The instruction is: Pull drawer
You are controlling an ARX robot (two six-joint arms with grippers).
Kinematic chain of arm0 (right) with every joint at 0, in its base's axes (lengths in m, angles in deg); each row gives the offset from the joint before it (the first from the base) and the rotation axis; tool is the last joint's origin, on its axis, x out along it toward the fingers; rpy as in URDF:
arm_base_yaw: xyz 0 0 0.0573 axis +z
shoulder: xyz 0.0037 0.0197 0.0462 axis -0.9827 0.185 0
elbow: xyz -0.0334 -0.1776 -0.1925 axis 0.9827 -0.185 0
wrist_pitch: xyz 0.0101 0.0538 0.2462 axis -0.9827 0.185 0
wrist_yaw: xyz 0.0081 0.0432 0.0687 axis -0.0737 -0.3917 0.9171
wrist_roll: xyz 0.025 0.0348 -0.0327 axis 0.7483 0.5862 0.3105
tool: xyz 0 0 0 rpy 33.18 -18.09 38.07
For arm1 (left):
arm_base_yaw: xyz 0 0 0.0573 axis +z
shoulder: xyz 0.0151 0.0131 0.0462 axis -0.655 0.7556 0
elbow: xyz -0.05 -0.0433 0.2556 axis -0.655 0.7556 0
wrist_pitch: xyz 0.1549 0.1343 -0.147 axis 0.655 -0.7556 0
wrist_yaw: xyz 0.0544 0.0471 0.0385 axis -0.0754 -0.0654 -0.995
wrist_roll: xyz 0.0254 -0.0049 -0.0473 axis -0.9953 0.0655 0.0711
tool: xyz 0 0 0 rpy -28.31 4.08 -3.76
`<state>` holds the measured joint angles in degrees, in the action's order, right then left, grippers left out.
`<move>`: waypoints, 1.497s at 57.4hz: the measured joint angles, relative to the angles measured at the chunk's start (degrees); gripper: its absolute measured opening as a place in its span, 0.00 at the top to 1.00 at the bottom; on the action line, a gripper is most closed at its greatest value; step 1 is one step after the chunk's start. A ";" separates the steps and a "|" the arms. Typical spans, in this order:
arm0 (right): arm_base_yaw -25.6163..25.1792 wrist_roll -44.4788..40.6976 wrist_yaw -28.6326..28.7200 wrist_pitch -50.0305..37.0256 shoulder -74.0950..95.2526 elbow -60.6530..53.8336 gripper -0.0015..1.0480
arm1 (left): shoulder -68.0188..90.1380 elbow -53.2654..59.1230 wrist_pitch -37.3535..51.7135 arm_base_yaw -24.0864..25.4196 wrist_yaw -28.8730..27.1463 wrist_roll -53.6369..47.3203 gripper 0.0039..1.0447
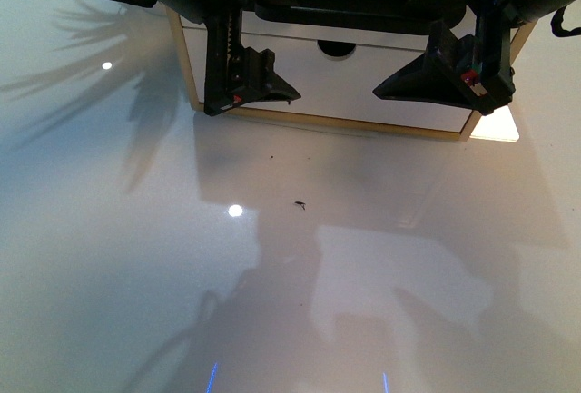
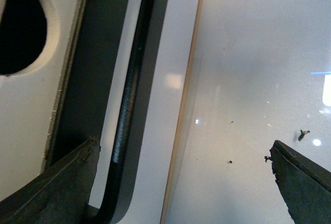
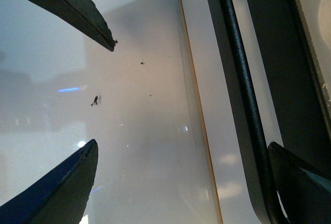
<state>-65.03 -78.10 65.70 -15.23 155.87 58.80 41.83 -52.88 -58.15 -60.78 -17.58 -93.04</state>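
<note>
In the left wrist view the drawer point(image 2: 160, 79) shows a white front with a long black bar handle point(image 2: 126, 105) beside its light-wood edge. My left gripper point(image 2: 183, 144) is open, one finger past the handle and the other over the table. The right wrist view shows the same drawer point(image 3: 230, 172) and handle point(image 3: 243, 79). My right gripper point(image 3: 182, 146) is open and straddles the bar too. Neither touches it. In the front view both grippers, left point(image 1: 272, 84) and right point(image 1: 408, 84), hang before the cabinet point(image 1: 363, 125). I cannot make out the handle there.
Beyond a dark gap sits another white front with a half-round notch point(image 2: 20, 27) and no handle. The glossy white table point(image 1: 290, 275) carries small dark specks point(image 1: 300, 204) in front of the cabinet. The left gripper's finger point(image 3: 77, 6) crosses the right wrist view.
</note>
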 joint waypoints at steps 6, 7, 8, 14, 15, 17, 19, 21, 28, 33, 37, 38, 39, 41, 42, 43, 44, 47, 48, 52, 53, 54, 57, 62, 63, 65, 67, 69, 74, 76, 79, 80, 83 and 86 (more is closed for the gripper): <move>-0.07 -1.25 0.22 1.60 -0.02 0.11 0.09 | -0.20 -0.07 -1.38 0.00 0.11 -1.51 0.07; -0.07 -1.51 0.26 2.01 -0.09 0.11 0.09 | -0.28 -0.07 -1.64 0.00 0.13 -1.73 0.07; -0.07 -1.81 0.31 2.19 -0.15 0.11 0.09 | -0.33 -0.07 -1.77 0.00 0.15 -1.81 0.07; -0.07 -2.67 0.35 2.91 -0.68 -0.28 0.09 | -0.83 0.48 -2.05 0.00 0.46 -2.29 0.07; -0.07 -2.91 0.37 3.10 -0.83 -0.46 0.09 | -1.05 0.79 -2.03 0.00 0.59 -2.43 0.07; -0.04 -3.21 0.39 3.52 -1.31 -0.94 0.09 | -1.55 1.51 -2.03 0.00 1.09 -2.47 0.07; 0.09 -3.78 0.37 3.82 -1.95 -1.68 0.09 | -2.16 2.43 -2.03 0.00 1.66 -2.62 0.07; 0.28 -4.15 0.31 4.04 -2.69 -2.47 0.09 | -2.86 3.43 -1.90 0.00 1.97 -2.80 0.07; 1.09 -4.63 -0.22 4.07 -5.25 -5.55 0.09 | -5.64 8.15 0.42 0.00 3.13 -3.65 0.07; 1.44 -4.61 0.07 4.28 -6.60 -7.17 0.09 | -7.15 10.62 1.31 0.00 3.67 -4.17 0.07; 1.84 -4.61 0.15 4.33 -7.67 -8.57 0.09 | -8.39 12.52 1.86 0.00 4.07 -4.52 0.07; 1.90 -4.61 0.15 4.33 -7.91 -8.83 0.09 | -8.66 12.85 1.90 0.00 4.22 -4.57 0.07; 2.10 -4.63 0.11 4.31 -8.48 -9.49 0.09 | -9.14 13.53 1.99 0.00 4.44 -4.59 0.07; 2.29 -4.63 -0.02 4.22 -8.96 -10.10 0.09 | -9.66 14.29 2.14 0.04 4.63 -4.70 0.07; 2.38 -4.63 -0.04 4.20 -9.27 -10.45 0.09 | -9.94 14.64 2.16 0.07 4.72 -4.81 0.07; 2.62 -4.66 -0.11 4.13 -9.75 -11.04 0.09 | -10.49 15.37 2.23 0.09 4.94 -4.90 0.07; 2.71 -4.66 -0.13 4.09 -9.99 -11.34 0.09 | -10.73 15.72 2.27 0.11 5.07 -4.98 0.07; 3.02 -4.72 -0.31 4.07 -10.75 -12.22 0.09 | -11.54 16.72 2.27 0.15 5.27 -5.22 0.07; 3.19 -4.81 -0.31 4.07 -11.26 -12.79 0.09 | -12.04 17.35 2.27 0.20 5.44 -5.38 0.07; 3.76 -4.85 -0.37 4.04 -12.44 -14.16 0.09 | -13.29 18.93 2.27 0.33 5.77 -5.66 0.07; 3.85 -4.85 -0.42 4.04 -12.68 -14.45 0.09 | -13.51 19.23 2.27 0.35 5.84 -5.75 0.07; 3.98 -4.85 -0.44 4.04 -12.96 -14.73 0.09 | -13.73 19.54 2.27 0.39 5.90 -5.84 0.07; 4.44 -4.85 -0.50 4.00 -13.81 -15.67 0.09 | -14.56 20.61 2.19 0.57 5.99 -6.43 0.07; 4.98 -4.85 -0.83 3.93 -14.86 -16.79 0.08 | -15.63 21.77 1.86 0.85 6.10 -7.34 0.07; 5.07 -4.85 -0.85 3.93 -14.99 -16.90 0.08 | -15.80 21.94 1.84 0.90 6.10 -7.50 0.07; 5.22 -4.85 -0.87 3.93 -15.39 -17.29 0.08 | -16.26 22.49 1.75 0.98 6.12 -7.91 0.07; 5.29 -4.85 -0.87 3.93 -15.61 -17.51 0.08 | -16.52 22.80 1.77 0.98 6.16 -8.00 0.07; 5.35 -4.85 -0.85 3.93 -15.80 -17.70 0.08 | -16.74 23.08 1.81 1.03 6.27 -8.02 0.07; 5.53 -4.61 -0.81 2.73 -16.39 -18.53 0.08 | -17.38 24.17 3.34 1.20 6.71 -7.78 0.07; 5.53 -4.24 -0.61 2.10 -16.61 -18.84 0.08 | -17.55 24.52 4.13 1.25 6.84 -7.39 0.07; 5.51 -3.65 -0.07 0.94 -17.14 -19.45 0.08 | -17.94 25.31 5.99 1.44 7.23 -6.51 0.07; 5.46 -3.48 0.24 0.61 -17.29 -19.61 0.09 | -18.01 25.51 6.54 1.51 7.37 -6.03 0.07; 5.20 -2.21 1.81 -1.22 -18.36 -20.46 0.09 | -18.69 26.67 10.10 1.81 8.15 -3.87 0.07; 4.98 -1.38 2.71 -2.47 -19.28 -20.98 0.09 | -19.21 27.34 12.24 2.01 8.90 -2.43 0.07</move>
<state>-60.05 -79.48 68.41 -17.70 136.59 37.82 22.61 -25.54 -45.91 -58.77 -8.68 -95.46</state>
